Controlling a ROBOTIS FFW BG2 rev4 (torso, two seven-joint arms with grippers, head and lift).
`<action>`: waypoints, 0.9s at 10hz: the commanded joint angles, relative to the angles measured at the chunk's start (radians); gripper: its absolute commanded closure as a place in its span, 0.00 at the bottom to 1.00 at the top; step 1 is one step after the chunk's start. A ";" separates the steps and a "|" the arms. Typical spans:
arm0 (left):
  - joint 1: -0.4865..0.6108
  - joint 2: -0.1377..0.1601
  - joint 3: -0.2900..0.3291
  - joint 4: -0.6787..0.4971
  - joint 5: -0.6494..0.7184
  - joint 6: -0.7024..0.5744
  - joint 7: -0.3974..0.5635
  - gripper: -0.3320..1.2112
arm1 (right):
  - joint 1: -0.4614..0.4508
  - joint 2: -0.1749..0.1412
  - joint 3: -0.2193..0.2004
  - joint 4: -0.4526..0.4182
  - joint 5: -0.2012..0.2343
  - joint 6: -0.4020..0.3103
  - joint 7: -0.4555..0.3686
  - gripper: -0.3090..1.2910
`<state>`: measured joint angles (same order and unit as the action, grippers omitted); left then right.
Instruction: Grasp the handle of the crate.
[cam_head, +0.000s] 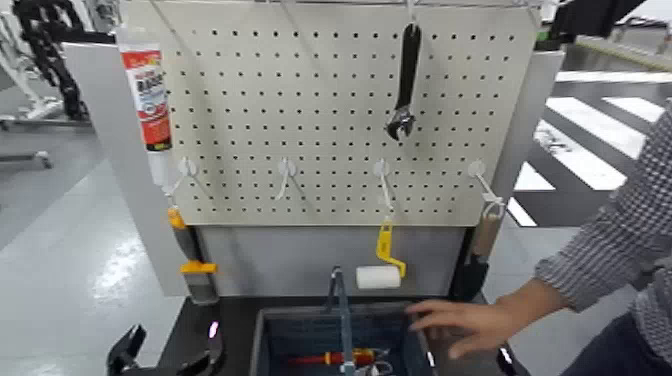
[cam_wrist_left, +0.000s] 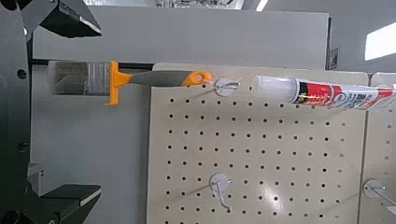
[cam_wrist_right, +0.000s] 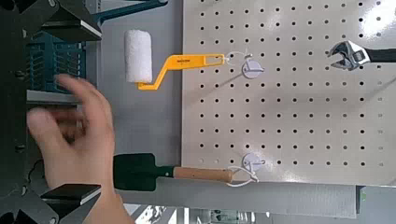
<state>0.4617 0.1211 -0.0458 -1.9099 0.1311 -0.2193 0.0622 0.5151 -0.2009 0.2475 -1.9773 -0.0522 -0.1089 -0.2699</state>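
— While the left gripper (cam_head: 165, 352) is idling wide open and empty, where's the crate (cam_head: 275, 345)?
— Beside it; the handle (cam_head: 340, 310) is standing mid-crate, a person's hand (cam_head: 465, 325) resting on the rim. The right gripper (cam_wrist_right: 63, 110) is gaping empty too.

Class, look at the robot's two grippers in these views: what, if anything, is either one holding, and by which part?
Nothing is held. The left gripper and the right gripper are both open and empty. The crate's handle stands ungrasped; only a person's hand rests on the crate.
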 joint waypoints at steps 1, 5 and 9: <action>-0.002 0.000 -0.002 0.000 -0.004 0.001 -0.001 0.29 | 0.006 0.006 -0.008 0.005 -0.026 -0.005 0.001 0.29; -0.015 0.002 -0.002 0.000 0.015 0.009 -0.012 0.29 | 0.014 0.011 -0.017 0.008 -0.032 -0.021 0.001 0.29; -0.137 0.051 0.014 -0.063 0.318 0.342 -0.208 0.29 | 0.014 0.014 -0.024 0.011 -0.029 -0.035 0.005 0.29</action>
<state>0.3451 0.1527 -0.0303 -1.9637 0.3813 0.0697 -0.1437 0.5301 -0.1876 0.2248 -1.9667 -0.0847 -0.1423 -0.2652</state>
